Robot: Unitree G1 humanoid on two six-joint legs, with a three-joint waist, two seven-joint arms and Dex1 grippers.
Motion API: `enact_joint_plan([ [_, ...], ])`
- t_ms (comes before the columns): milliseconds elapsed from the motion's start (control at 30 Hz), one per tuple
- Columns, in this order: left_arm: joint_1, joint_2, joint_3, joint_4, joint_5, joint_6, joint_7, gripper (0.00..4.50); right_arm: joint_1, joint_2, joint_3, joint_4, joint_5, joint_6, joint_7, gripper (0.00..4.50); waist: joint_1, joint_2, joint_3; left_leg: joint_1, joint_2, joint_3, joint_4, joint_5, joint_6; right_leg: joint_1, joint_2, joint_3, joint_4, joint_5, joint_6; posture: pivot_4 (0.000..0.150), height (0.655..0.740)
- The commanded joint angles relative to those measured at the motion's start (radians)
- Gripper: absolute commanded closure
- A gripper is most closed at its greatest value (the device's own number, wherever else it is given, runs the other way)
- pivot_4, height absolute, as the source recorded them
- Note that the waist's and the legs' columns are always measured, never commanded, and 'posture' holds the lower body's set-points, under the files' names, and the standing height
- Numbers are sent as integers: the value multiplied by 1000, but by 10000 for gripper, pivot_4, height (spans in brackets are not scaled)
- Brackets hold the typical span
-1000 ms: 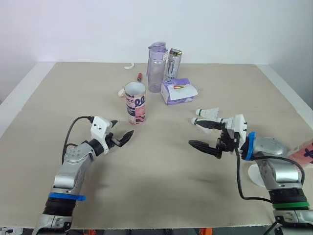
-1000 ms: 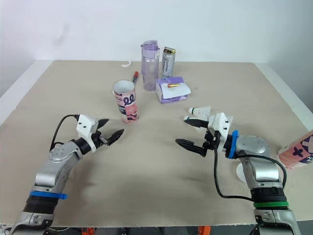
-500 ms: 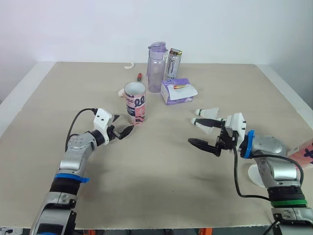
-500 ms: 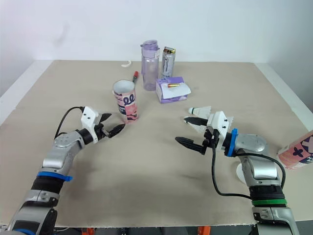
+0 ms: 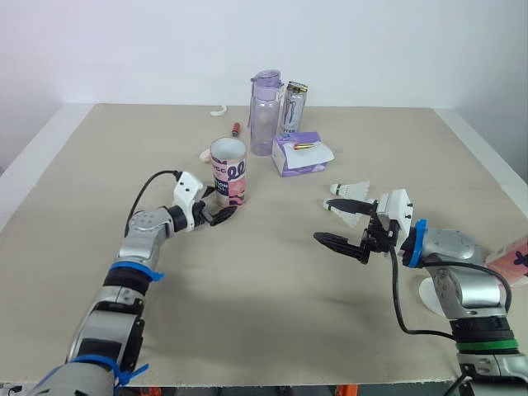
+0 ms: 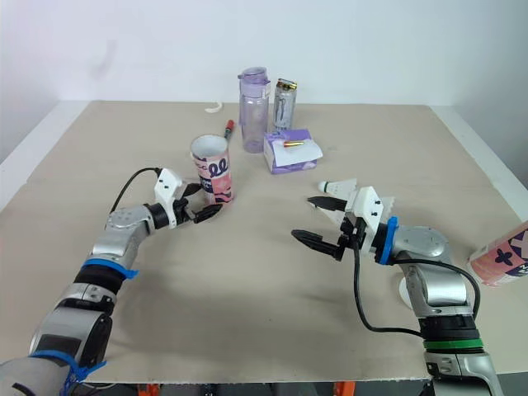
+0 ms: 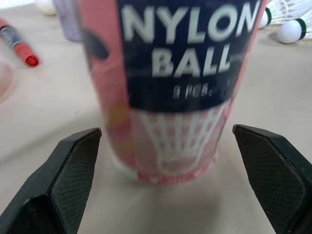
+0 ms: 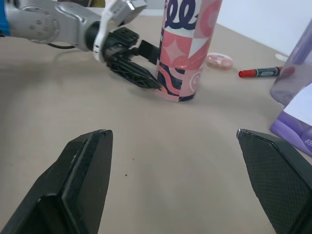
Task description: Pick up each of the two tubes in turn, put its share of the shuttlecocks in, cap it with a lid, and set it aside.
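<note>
Upright tube point(image 5: 228, 172): stands open-topped on the tabletop point(image 5: 264, 289), at about 11 o'clock from its middle; pink and navy print reading "NYLON BALL".
Left hand point(image 5: 216, 213): at the upright tube's 7 o'clock, low by its base, released. In the left wrist view its fingers point(image 7: 73, 165) stand wide on either side of the tube with a gap on each side; from the right wrist view one tip may be touching the base, but that is hard to judge.
Right hand point(image 5: 323, 223): at about 3 o'clock from the tabletop's middle, fingers spread and holding nothing, pointing toward 9 o'clock.
Shuttlecocks point(image 5: 351, 189): two, lying at the right hand's 1 o'clock, one just beside its far finger.
Second tube point(image 6: 499, 254): upright at the tabletop's 4 o'clock edge, well apart from the first one.
Lid point(image 8: 220, 60): small pinkish disc flat at the upright tube's 11 o'clock.
Far cluster: marker point(image 5: 235, 129), purple bottle point(image 5: 266, 111), can point(image 5: 293, 107) and purple pack point(image 5: 299, 154), all around 12 o'clock.
</note>
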Motion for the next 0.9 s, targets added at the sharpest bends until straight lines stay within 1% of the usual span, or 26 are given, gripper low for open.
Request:
enact_joint_plan([
  [33, -68, -6, 9, 85, 21, -69, -12, 0, 9, -11, -23, -54, 16, 7, -12, 1375, 0, 0, 0, 0, 0, 0, 0, 0, 0, 0, 0, 0, 0, 0, 0, 1500, 7400],
  [533, -237, -62, 30, 353, 60, -168, 27, 0, 57, -19, -45, -141, 27, 47, -56, 1375, 4, 0, 0, -2, -1, -3, 0, 0, 0, -1, 0, -2, 0, 0, 0, 1500, 7400],
  [700, -270, -75, 43, 398, 60, -180, 34, 0, 82, -22, -55, -171, 34, 56, -73, 1375, 4, 0, 0, -3, -1, -3, 0, 0, 0, -1, 0, -2, 0, 0, 0, 1500, 7400],
  [900, -274, -88, 59, 424, 56, -219, 14, 0, 105, -30, -65, -198, 40, 63, -92, 1375, 4, 0, 0, -4, -1, -5, 1, 0, 0, -1, 0, -4, 0, 0, 0, 1500, 7400],
])
